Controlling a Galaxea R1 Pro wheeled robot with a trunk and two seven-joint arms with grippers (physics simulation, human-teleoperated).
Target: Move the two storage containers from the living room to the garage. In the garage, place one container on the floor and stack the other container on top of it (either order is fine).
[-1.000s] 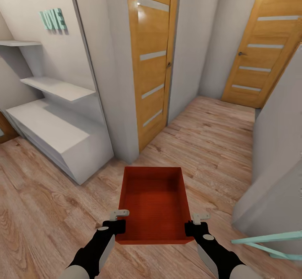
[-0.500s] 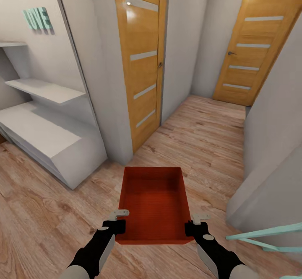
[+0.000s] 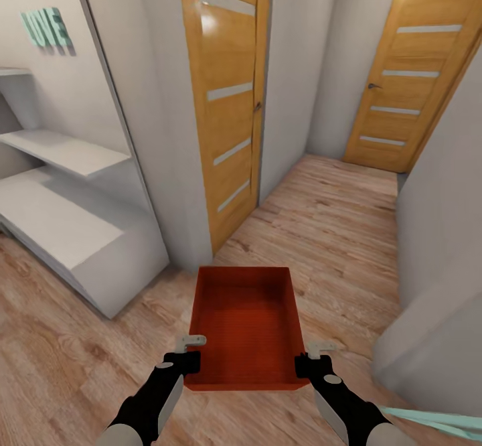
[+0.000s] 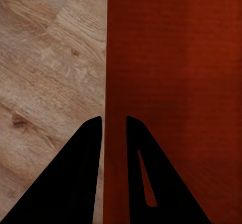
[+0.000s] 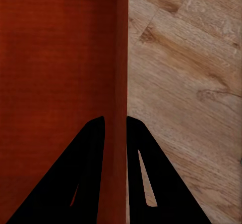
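Carrying container (image 3: 246, 325) level — lengthwise, pointing forward

Soft, even brightness fills the hallway; a white glare patch sits high on the nearer wooden door (image 3: 224, 91). Faint shadows lie under the white shelves (image 3: 63, 151). Walls bow outward toward the head view's edges. The wrist views are sharp, with both grippers' fingers reading as flat black silhouettes.

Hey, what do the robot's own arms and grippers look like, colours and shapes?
In the head view both arms are black with light grey panels along the forearms. Each ends in a black wrist block carrying pale grey bracket-like pieces at the left gripper and right gripper. In the wrist views the fingers are flat black tapering wedges, some with a narrow slot cut through. No cables or markings are visible.
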